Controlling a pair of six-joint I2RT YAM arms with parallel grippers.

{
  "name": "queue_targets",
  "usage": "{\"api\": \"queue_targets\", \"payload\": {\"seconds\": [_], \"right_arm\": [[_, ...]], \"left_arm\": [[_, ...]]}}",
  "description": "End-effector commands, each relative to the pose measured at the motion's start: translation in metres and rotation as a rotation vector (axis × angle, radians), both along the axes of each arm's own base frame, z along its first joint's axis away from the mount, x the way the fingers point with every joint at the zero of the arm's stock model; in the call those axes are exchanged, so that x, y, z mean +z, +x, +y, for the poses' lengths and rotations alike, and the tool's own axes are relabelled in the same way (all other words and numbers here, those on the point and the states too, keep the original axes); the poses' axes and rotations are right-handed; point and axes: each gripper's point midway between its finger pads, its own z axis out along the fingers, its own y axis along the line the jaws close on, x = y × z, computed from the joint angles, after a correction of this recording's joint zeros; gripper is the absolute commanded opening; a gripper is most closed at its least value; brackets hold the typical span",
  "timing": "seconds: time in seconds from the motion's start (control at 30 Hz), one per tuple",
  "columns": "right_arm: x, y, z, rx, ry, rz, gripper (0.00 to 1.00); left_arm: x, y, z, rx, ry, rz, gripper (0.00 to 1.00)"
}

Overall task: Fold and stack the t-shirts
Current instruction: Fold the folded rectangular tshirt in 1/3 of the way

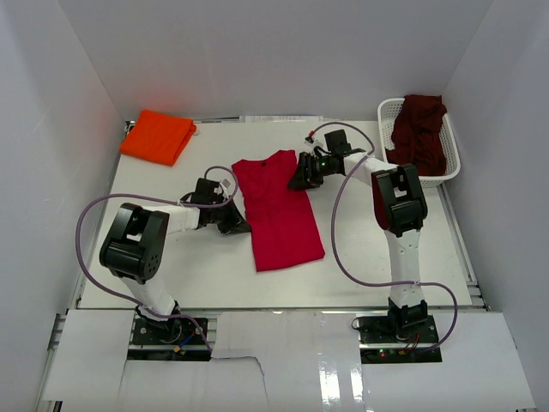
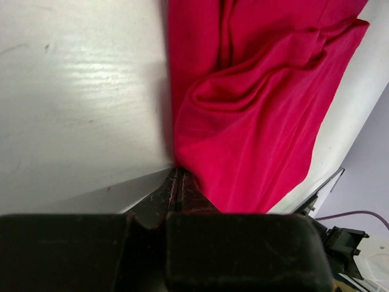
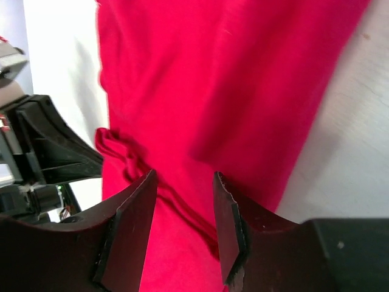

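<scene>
Currently the left gripper (image 2: pixel 179 177) is seen with its jaws closed flat together, tips at the left edge of the red t-shirt (image 1: pixel 276 210). A thin pinch of that edge appears to be held, judging by the creases that run toward the tips in the left wrist view. Opposite it, the right gripper (image 3: pixel 184 182) is set with its jaws partly apart and a clear gap between them, low over the shirt's right side near the sleeve. Red cloth lies under the gap and is not clamped.

Between the two grippers the red t-shirt is spread lengthwise on the bench (image 1: pixel 171 275), neck end toward the far wall. Farther out, the orange t-shirt (image 1: pixel 157 136) is noted folded at the far left corner, well apart. At the far right the maroon t-shirt (image 1: pixel 418 129) is heaped in the white basket (image 1: pixel 384 110).

Handling, as judged:
- The cloth is taken to be light, thin and limp, so any unheld part will likely sag and drag.
- It is not thought slippery, but a single-layer pinch could be pulled out easily.
- Hold is best taken at the edges: hem, sleeve seam or shoulder.
- Both sides should be gripped level so that a fold falls straight.
- No fragility is expected.
</scene>
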Motion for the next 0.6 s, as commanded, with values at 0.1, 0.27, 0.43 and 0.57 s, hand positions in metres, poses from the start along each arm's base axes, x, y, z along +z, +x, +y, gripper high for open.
{"api": "queue_targets", "payload": {"seconds": [0.1,0.27,0.43,0.57], "right_arm": [[-0.029,0.000,-0.016,-0.038,-0.058,0.023,0.48],[-0.039,-0.001,-0.036,-0.088,-0.088,0.037,0.48],[-0.039,-0.001,-0.061,-0.153,-0.101,0.035,0.49],[-0.038,-0.005,-0.073,-0.179,-0.103,0.041,0.50]], "left_arm": [[-0.003,0.011,-0.003,-0.017,0.004,-0.018,0.07],[-0.003,0.013,-0.001,-0.024,0.022,-0.020,0.07],[-0.006,0.013,0.001,-0.027,0.026,-0.007,0.08],[-0.008,0.016,0.005,-0.021,0.020,0.005,0.08]]}}
